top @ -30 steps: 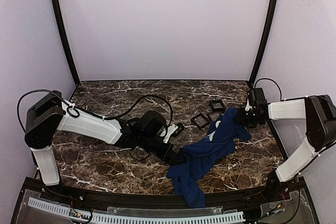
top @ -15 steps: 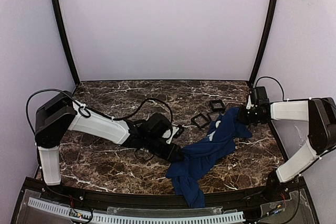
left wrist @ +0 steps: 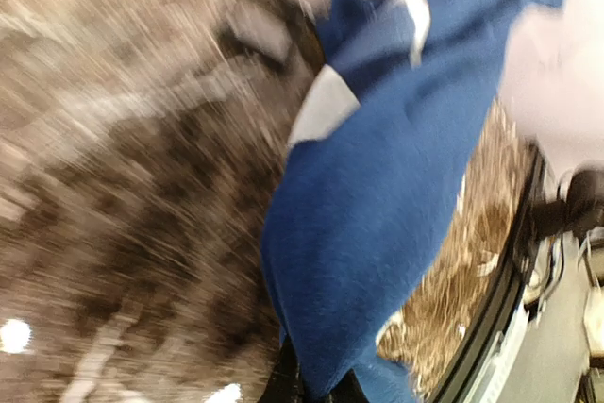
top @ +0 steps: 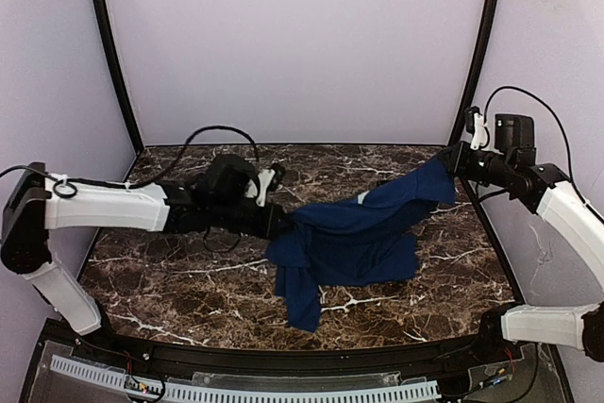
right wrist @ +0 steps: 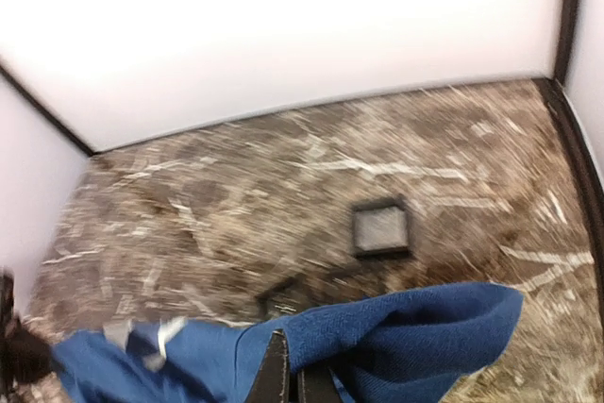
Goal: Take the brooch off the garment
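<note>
Nearest you, the shirt [top: 354,233] drops a loose tail onto the table [top: 170,280], close to the front edge. Just behind that, the left gripper [top: 276,225] is clamped on the shirt's left end, low over the table; its wrist view shows cloth running straight out from between the fingers. From there the shirt spans up and right to the right gripper [top: 451,159], which is also closed on cloth and holds its end raised near the back right corner. So your long axis runs near-left to far-right, low end to high end, with the cloth half spread between the two holds and both hands taken. The brooch: you will not find it in any view. No glint shows on the face turned to the overhead camera. The only pale mark there is the print [top: 361,197], a sliver past mid-span toward the right gripper. The left wrist view shows two pale patches further up the cloth, badly smeared, most likely print too. Judgement: the brooch sits in a fold or on the hidden underside, so neither arm can be called nearer. Farther back, the right wrist view shows one whole tray [right wrist: 382,228] and parts of others on the table beyond the shirt. Overhead they hardly show, likely behind the cloth.
</note>
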Motion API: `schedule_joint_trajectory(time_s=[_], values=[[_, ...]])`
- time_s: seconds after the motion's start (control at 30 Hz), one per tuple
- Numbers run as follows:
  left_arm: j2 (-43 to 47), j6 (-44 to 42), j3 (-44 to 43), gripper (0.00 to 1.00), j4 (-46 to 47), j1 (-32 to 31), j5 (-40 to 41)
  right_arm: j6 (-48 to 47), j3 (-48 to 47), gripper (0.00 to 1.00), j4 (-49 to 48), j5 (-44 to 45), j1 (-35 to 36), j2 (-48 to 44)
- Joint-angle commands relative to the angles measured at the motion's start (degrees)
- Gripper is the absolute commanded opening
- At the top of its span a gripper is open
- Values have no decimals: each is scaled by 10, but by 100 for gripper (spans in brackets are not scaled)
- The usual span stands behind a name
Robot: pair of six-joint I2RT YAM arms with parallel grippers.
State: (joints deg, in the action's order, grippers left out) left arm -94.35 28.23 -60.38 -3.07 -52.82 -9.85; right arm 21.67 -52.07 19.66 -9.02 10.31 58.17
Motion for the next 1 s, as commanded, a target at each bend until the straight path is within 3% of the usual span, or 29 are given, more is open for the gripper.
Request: schedule_joint_trajectory(time_s=[0.0, 0.17, 0.33, 0.5, 0.6, 0.73, 0.97], values=[[164, -90, 5, 3, -96, 69, 81, -1, -72, 0, 10, -89, 46, -16], [263, -167, -5, 3, -192, 195, 127, 34, -129, 0, -62, -110, 134, 29], [297, -225, -59, 2, -238, 328, 133, 51, -233, 0, -129, -103, 207, 153], [286, -266, -178, 1, -256, 404, 155, 28, -408, 0, -134, -115, 259, 290], [280, -287, -223, 1, -262, 430, 182, 23, -448, 0, -140, -133, 270, 325], [293, -260, -209, 4, -283, 434, 211, 27, -372, 0, -157, -127, 292, 327], [419, -63, 45, 5, -314, 434, 153, 83, -140, 0, -190, -117, 357, 330]])
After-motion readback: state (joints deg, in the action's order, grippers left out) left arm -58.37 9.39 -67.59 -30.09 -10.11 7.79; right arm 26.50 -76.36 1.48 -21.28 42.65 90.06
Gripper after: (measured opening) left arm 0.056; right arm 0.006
